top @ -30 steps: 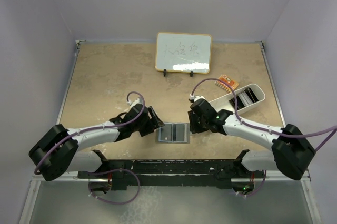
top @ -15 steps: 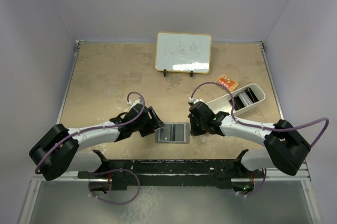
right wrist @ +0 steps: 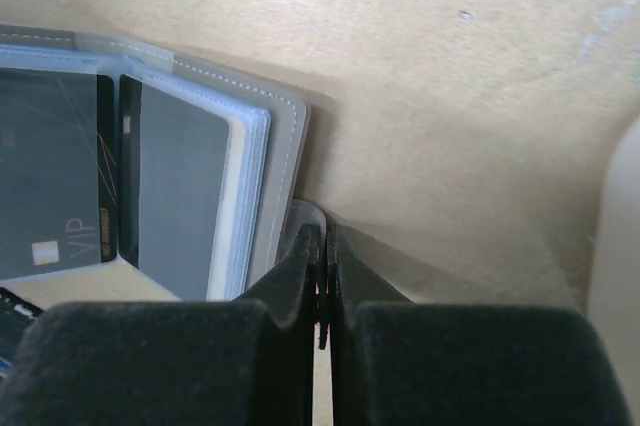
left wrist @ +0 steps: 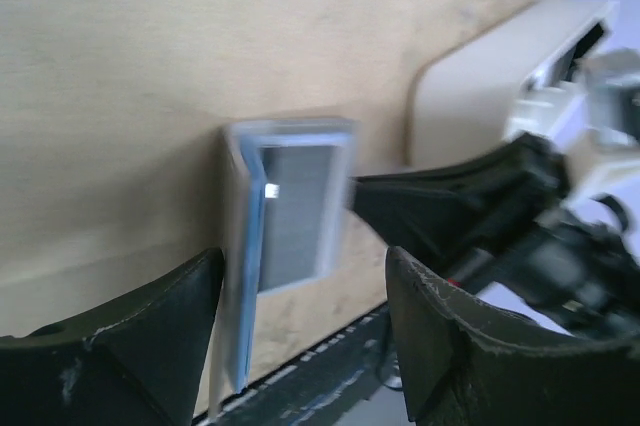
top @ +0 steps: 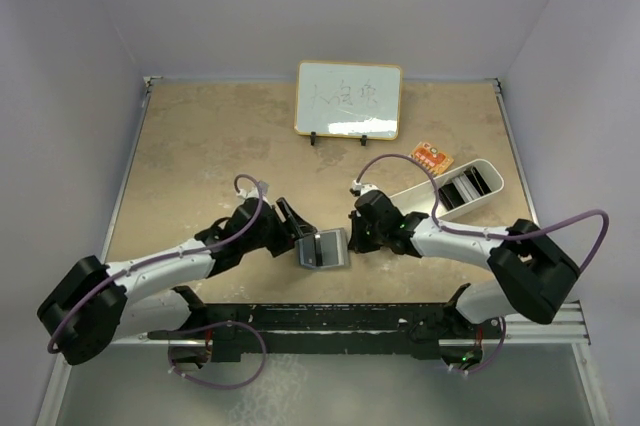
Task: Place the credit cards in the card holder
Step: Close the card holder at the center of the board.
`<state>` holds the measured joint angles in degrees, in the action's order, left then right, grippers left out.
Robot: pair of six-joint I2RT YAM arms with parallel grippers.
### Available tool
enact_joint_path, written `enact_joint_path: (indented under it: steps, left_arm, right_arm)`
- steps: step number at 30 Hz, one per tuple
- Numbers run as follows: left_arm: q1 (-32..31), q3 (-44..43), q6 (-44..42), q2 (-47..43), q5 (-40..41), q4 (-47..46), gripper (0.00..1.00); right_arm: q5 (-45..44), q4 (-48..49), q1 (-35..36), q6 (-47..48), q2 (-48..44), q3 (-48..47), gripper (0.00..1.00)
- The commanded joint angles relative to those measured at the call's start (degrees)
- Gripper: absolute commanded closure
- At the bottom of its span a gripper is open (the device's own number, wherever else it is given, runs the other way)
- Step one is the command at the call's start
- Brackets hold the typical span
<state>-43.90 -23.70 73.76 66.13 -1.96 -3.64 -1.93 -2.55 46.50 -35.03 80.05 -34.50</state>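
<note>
At the near middle of the desk, the card holder [top: 322,248] lies between the 2 arms. It is not flat: the left wrist view shows one grey cover raised on edge, with the clear sleeves fanned beside it.

The right pincer [right wrist: 322,246] has its fingers pressed together, tips right at the holder's outer grey edge. A thin pale tab sits at the tips, but we cannot tell whether it is actually pinched. The left pincer [left wrist: 305,266] stands wide apart with the holder ahead of it, just beside its left finger, and grips nothing.

As for progress, the right wrist view shows 2 dark grey cards already in the sleeves, one marked VIP [right wrist: 50,176]. Both look like cards we are meant to load. The orange notepad [top: 432,156] lies on the desk at the far side of the white tray [top: 408,192], well apart from the holder and from both pincers.

We judge the work to be at the holder-handling stage. The holder at least remains to be folded shut.
</note>
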Motion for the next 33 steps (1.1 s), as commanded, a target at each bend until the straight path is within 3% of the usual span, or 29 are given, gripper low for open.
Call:
enact_joint_path:
  steps: [1,7,16,22,27,33]
  left_arm:
    - [-0.20,0.58,4.26,-4.58,-2.80,-8.05,0.37]
    - [-0.22,4.88,7.69,-1.40,-6.28,-21.18,0.43]
    - [-0.21,0.75,-0.18,6.39,-3.95,-14.98,0.80]
    - [-0.19,-1.72,-4.25,8.82,-1.32,-9.83,0.75]
    - [-0.16,-2.73,-5.85,11.22,-0.31,-8.59,0.81]
    - [-0.20,-3.50,-7.31,14.54,-1.16,-7.83,0.81]
  right_arm:
    - [2.91,2.50,0.86,-0.72,2.92,0.41,1.00]
    - [5.33,8.43,0.92,0.53,5.63,-0.72,1.00]
    - [3.33,7.67,0.98,1.07,4.09,-0.49,0.99]
    - [3.43,6.40,1.02,0.08,1.77,-0.34,0.79]
    - [4.04,5.64,0.99,-0.81,-0.76,0.33,0.79]
    - [6.80,6.97,0.88,-3.32,-4.83,2.47,0.68]
